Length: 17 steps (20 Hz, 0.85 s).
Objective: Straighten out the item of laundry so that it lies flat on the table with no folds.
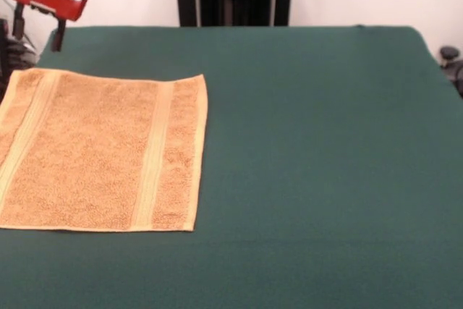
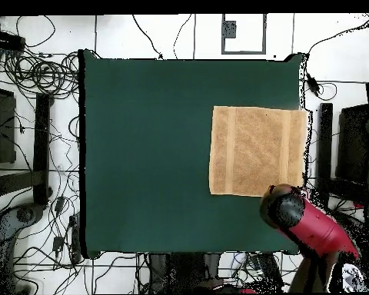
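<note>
The small rectangular orange-tan terry towel (image 1: 98, 151) lies at the left of the front picture, and as far as I can judge it is already spread flat: four straight edges, both smoother woven bands running parallel, no fold that I can see. In the overhead picture it sits at the right side of the large dark green cloth-covered bench (image 2: 149, 154), its right edge at or just over the bench's rim.

My claw (image 1: 56, 34) hangs at the upper left of the front picture, above the bench just beyond the towel's far corner, not touching it. I can tell from the front picture that it is spread; it grasps nothing that I can see.

To do this step well, I judge the best thing is to leave the cloth alone and lift clear without dragging that near corner. If any tidying is wanted, I would draw the towel toward the bench's middle.

Room is plentiful: the whole centre and right of the front picture is bare green. The tight place is the left rim, where towel and bench edge meet.
</note>
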### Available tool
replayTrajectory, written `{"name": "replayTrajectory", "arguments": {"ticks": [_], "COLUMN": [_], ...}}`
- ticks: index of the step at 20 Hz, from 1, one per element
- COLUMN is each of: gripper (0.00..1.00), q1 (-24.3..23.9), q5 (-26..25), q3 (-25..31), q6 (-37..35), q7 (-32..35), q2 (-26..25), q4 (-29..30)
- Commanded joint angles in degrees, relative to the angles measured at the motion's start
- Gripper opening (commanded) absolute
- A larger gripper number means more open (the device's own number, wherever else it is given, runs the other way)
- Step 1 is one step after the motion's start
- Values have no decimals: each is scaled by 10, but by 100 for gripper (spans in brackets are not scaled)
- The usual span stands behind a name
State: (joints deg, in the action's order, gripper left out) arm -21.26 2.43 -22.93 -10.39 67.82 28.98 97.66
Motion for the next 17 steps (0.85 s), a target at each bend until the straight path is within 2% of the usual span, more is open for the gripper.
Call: {"name": "replayTrajectory", "arguments": {"ticks": [1,17], "gripper": [100,100], "q1": [-25,-54], "q5": [-28,-63], "q3": [166,196], "q6": [-69,-56], "q7": [14,49], "q2": [66,72], "q4": [20,31]}}
